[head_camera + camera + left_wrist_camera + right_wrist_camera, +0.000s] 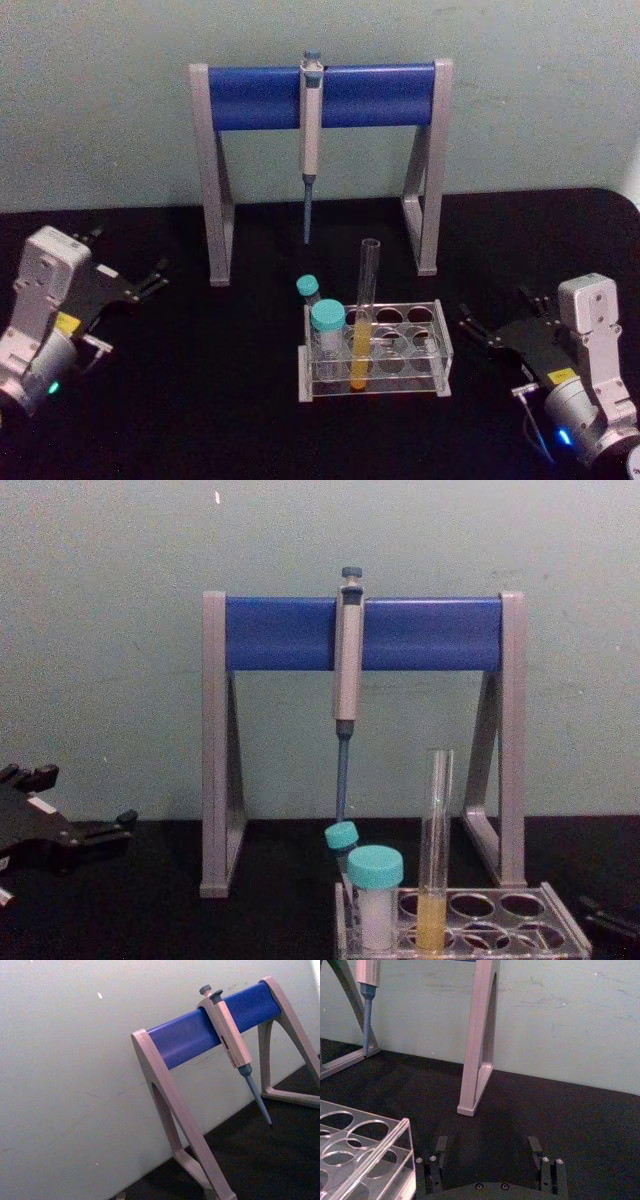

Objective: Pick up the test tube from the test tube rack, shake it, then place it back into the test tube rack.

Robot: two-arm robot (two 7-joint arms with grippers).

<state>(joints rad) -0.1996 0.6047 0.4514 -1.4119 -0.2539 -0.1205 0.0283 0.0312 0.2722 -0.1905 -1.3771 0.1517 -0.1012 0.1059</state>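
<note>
Test tube (366, 310): upright in the rack (440, 345), front row beside two capped vials. Right gripper (497, 333), jaws apart, low beside rack; left gripper (150, 282) well off, jaws apart. Grasp bare glass above the rack, lift straight

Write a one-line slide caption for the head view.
Test tube upright in the test tube rack, left gripper and right gripper open at either side.
</note>
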